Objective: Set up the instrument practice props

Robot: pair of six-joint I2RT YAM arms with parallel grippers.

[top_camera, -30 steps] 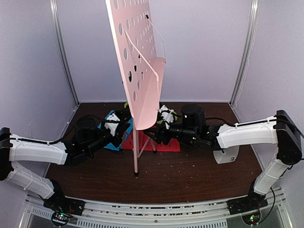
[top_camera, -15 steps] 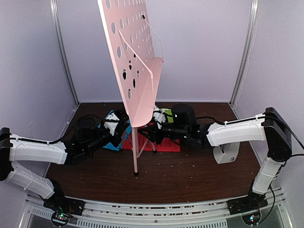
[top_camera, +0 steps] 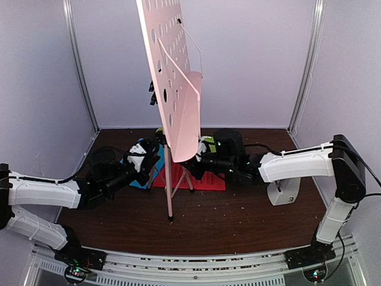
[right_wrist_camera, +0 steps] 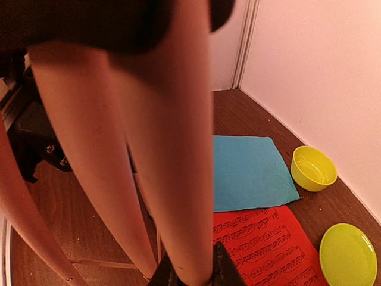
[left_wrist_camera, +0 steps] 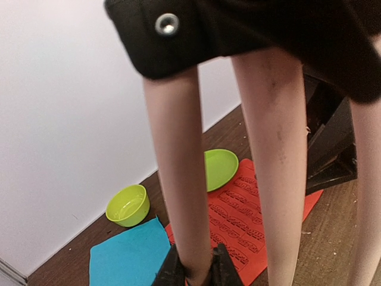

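The pale pink music stand [top_camera: 172, 71] stands upright at mid table on its tripod legs, its hole-dotted desk tall above both arms. My left gripper [top_camera: 152, 157] is shut on one leg [left_wrist_camera: 178, 179] from the left; its dark fingertips pinch it low down [left_wrist_camera: 193, 269]. From the right, my right gripper [top_camera: 194, 164] is shut on another leg [right_wrist_camera: 178, 179], as the right wrist view shows [right_wrist_camera: 191, 271]. The red music sheet [left_wrist_camera: 250, 220] and the blue sheet [left_wrist_camera: 128, 256] lie flat under the stand. A small white-grey metronome [top_camera: 284, 192] sits below my right forearm.
A green bowl [left_wrist_camera: 128, 205] and a green plate [left_wrist_camera: 220, 168] lie by the back wall behind the sheets. Grey walls with metal corner posts [top_camera: 80, 65] close in the table. The stand's front leg [top_camera: 169, 196] reaches toward the near edge.
My right gripper moved left and closed on a stand leg. The stand's desk swung left and then came back more upright. My left arm shifted slightly, still gripping its leg.
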